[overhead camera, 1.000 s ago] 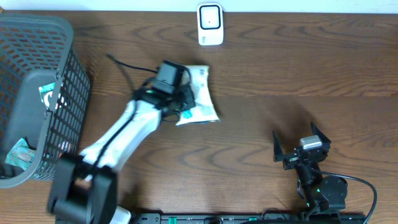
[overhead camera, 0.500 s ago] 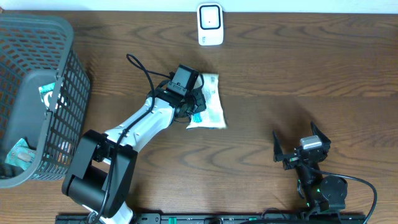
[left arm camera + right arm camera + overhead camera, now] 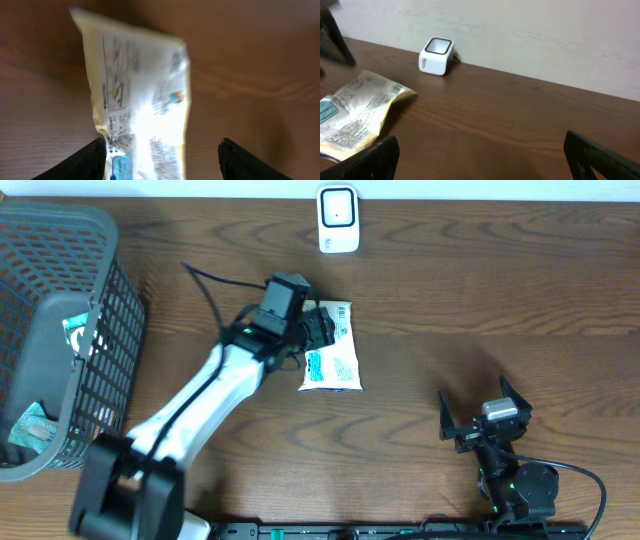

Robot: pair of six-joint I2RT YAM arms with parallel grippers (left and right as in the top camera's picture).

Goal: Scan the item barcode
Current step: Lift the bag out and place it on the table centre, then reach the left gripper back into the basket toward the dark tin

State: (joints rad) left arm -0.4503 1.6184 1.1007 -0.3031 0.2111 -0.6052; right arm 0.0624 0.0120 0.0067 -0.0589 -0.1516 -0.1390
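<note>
Packet (image 3: 332, 350) first: we see a flat white film pouch with blue and black print. It lies on the tabletop (image 3: 480, 290) a little left of the middle, closer to the far edge than the near one. We judge it light, soft and crinkly, with a slick skin that could slide or buckle under a pinch. A hold across one of the sealed edges therefore looks safer than one across the puffed middle. We cannot tell where the barcode sits: the print is blurred in the left wrist view and too small from overhead.

Over the far left part of the packet hangs the left pincer (image 3: 162, 159). Its jaws stand partly open, no wider than the packet beneath them. In the wrist view the left jaw is right at the packet's edge, and we cannot tell whether it touches. The right jaw stands clear, with bare wood between it and the packet. The pincer grips nothing.

Beyond the packet stands the scanner (image 3: 338, 218), a small white block with a dark window, at the far edge, near the packet but apart from it. We judge the scan not yet done, since the packet lies on the wood short of that window, not over it.

The right pincer (image 3: 482, 412) sits well apart, toward the near right corner, its jaws spread fully and empty. A dark mesh basket (image 3: 110, 330) stands along the left edge of the tabletop.
</note>
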